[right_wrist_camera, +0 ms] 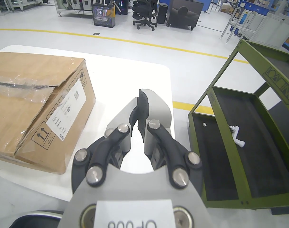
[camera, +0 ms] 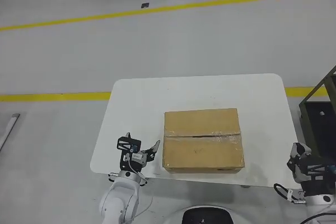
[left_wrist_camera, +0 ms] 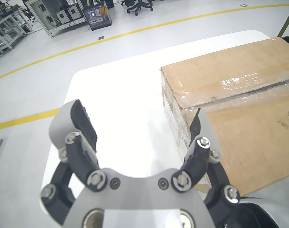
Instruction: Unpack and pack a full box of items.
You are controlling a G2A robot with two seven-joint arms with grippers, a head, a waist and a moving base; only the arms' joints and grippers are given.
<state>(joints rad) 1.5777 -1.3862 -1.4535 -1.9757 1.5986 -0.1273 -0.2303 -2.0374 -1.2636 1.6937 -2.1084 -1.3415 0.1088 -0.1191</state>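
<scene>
A closed cardboard box (camera: 202, 139) sits on the white table (camera: 140, 98), its top flaps held by clear tape along the middle seam. The box (left_wrist_camera: 234, 110) fills one side of the left wrist view, and its labelled end (right_wrist_camera: 37, 105) faces the right wrist camera. My left gripper (camera: 141, 147) (left_wrist_camera: 139, 117) hovers open over the table's near edge, just beside the box's left end, with nothing between its fingers. My right gripper (camera: 298, 151) (right_wrist_camera: 141, 100) hangs shut and empty off the table's near right corner, apart from the box.
A green metal cart (right_wrist_camera: 241, 129) (camera: 325, 112) with dark-lined shelves stands close to the table's right side; a small white part (right_wrist_camera: 237, 136) lies on a shelf. Bare tabletop lies behind and left of the box. A grey bar (camera: 4, 134) lies on the floor far left.
</scene>
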